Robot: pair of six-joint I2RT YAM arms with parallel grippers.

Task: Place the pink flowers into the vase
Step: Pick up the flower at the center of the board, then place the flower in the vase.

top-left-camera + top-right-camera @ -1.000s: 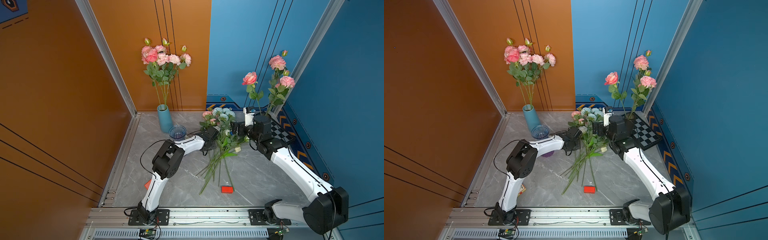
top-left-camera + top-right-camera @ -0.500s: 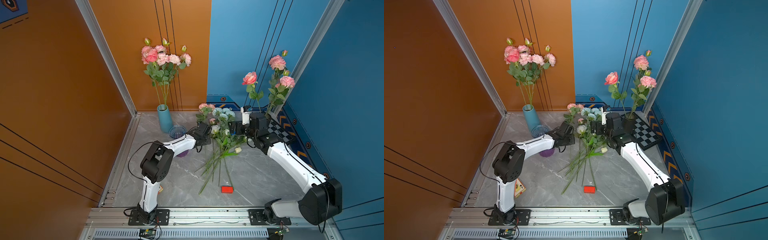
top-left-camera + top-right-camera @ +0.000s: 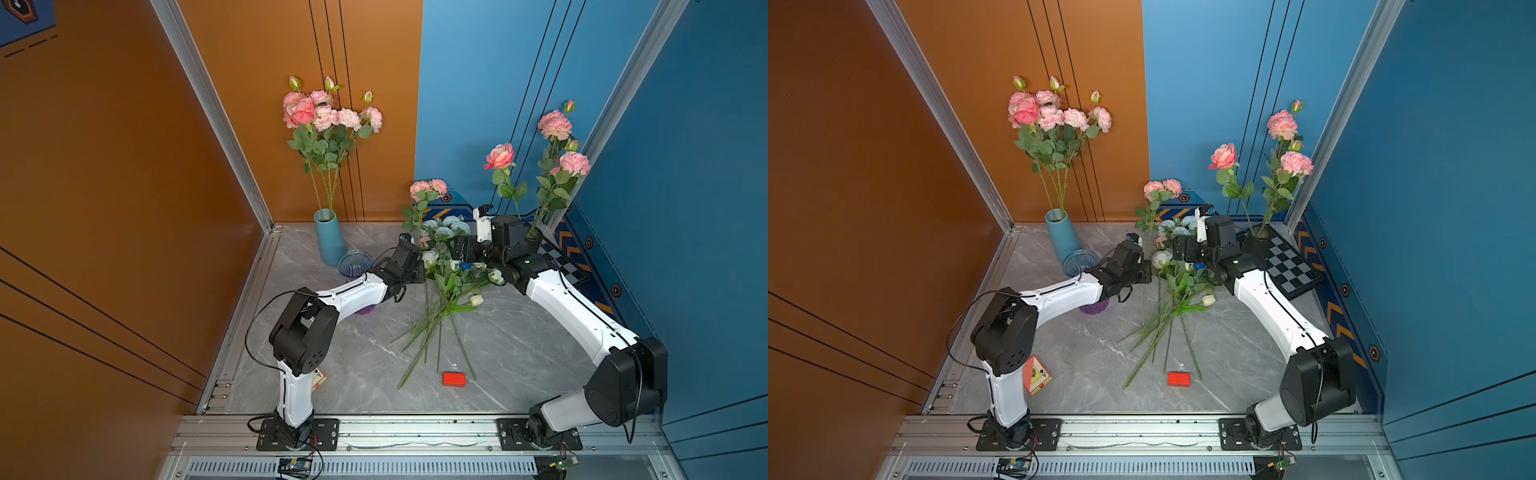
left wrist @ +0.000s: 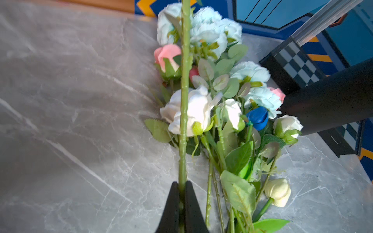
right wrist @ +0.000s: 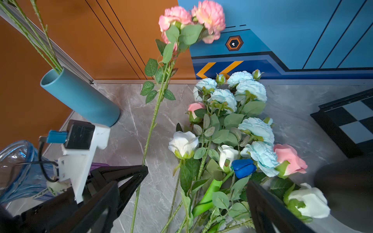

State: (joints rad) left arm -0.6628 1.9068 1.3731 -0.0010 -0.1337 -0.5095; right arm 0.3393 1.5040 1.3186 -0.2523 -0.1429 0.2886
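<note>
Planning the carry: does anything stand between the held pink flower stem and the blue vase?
Yes, a clear blue glass cup. The left claw grips the pink flower stem; the blue cylindrical vase already holds pink flowers.

I see one pink flower stem [image 5: 155, 113] raised upright near the worktop's back edge; more pink flowers [image 3: 328, 114] stand in the blue vase [image 3: 328, 241] at the back-left corner.

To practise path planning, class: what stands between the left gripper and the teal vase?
A clear blue glass cup, close beside the teal vase, between it and the left gripper; both top views show it.
</note>
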